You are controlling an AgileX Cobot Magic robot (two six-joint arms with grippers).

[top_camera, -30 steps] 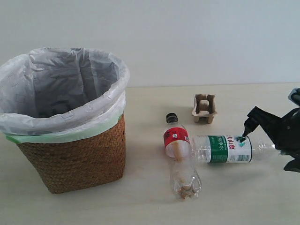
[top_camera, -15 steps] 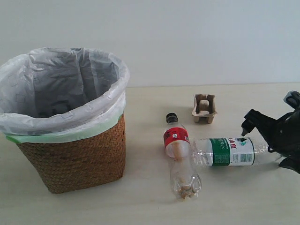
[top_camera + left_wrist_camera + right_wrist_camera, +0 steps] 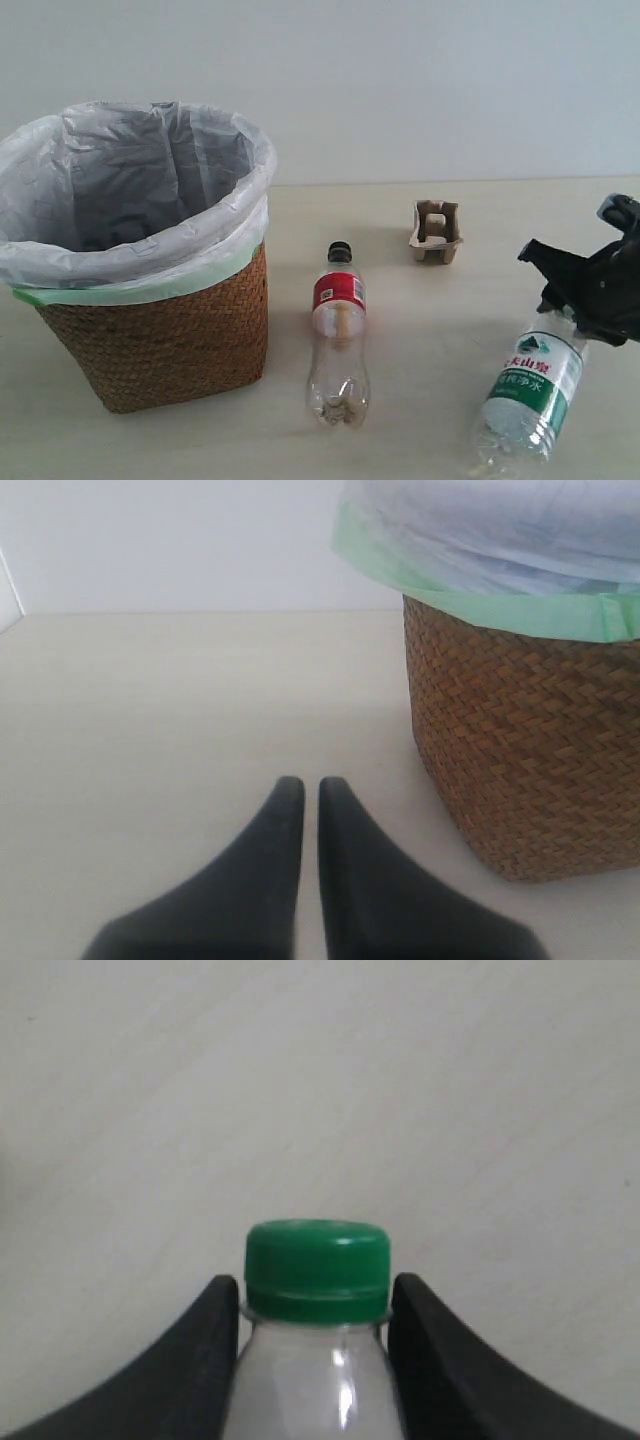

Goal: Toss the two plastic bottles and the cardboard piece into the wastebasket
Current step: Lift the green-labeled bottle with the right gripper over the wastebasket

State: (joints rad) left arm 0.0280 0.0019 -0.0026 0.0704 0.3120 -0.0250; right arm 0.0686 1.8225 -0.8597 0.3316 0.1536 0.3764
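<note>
The wicker wastebasket (image 3: 160, 340) with its white bag stands at the left; in the left wrist view the wastebasket (image 3: 520, 750) is close by. The red-label bottle (image 3: 338, 345) lies on the table, black cap pointing to the back. Behind it sits the cardboard piece (image 3: 436, 231). My right gripper (image 3: 562, 290) is shut on the neck of the green-label bottle (image 3: 530, 390), which lies with its base toward the front. In the right wrist view the right gripper (image 3: 315, 1285) clasps the green-label bottle (image 3: 317, 1260) just under its green cap. My left gripper (image 3: 311, 785) is shut and holds nothing.
A light wooden table (image 3: 430, 440) carries everything, with a plain pale wall behind. The left gripper hovers well above bare table (image 3: 150, 730) beside the basket and does not show in the exterior view.
The right gripper has taken the green-label bottle by the neck, swinging its base to the front. The red-label bottle, knocked free, has shifted left and straightened.
</note>
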